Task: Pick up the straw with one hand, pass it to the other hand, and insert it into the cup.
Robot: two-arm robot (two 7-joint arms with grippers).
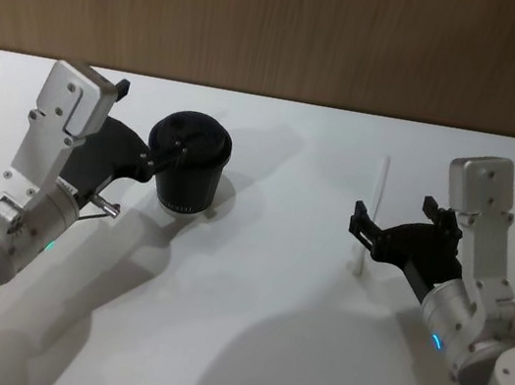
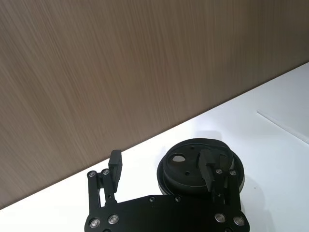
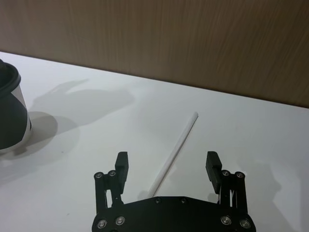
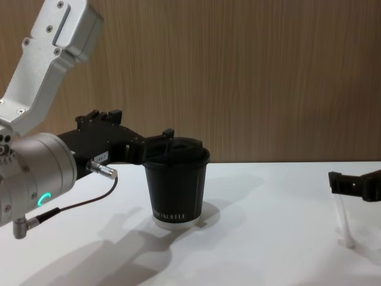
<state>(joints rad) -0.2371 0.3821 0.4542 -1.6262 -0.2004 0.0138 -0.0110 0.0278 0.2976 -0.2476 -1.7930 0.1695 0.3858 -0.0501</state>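
The thin white straw (image 1: 373,209) lies flat on the white table at the right. My right gripper (image 1: 362,227) hovers low over its near half, open, with one finger on each side of the straw (image 3: 175,150) and not touching it. The black lidded cup (image 1: 189,173) stands upright at the left. My left gripper (image 1: 166,158) is open at lid height, one finger reaching over the lid (image 2: 200,166) and the other off to the cup's side. In the chest view the left gripper (image 4: 156,142) meets the cup (image 4: 175,185) at its rim, and the straw (image 4: 344,223) shows under the right gripper (image 4: 351,185).
A wood-panelled wall (image 1: 287,23) closes off the far edge of the table (image 1: 249,351). The white tabletop between the cup and the straw is bare, as is the near middle. A black cable (image 4: 77,202) hangs from the left wrist.
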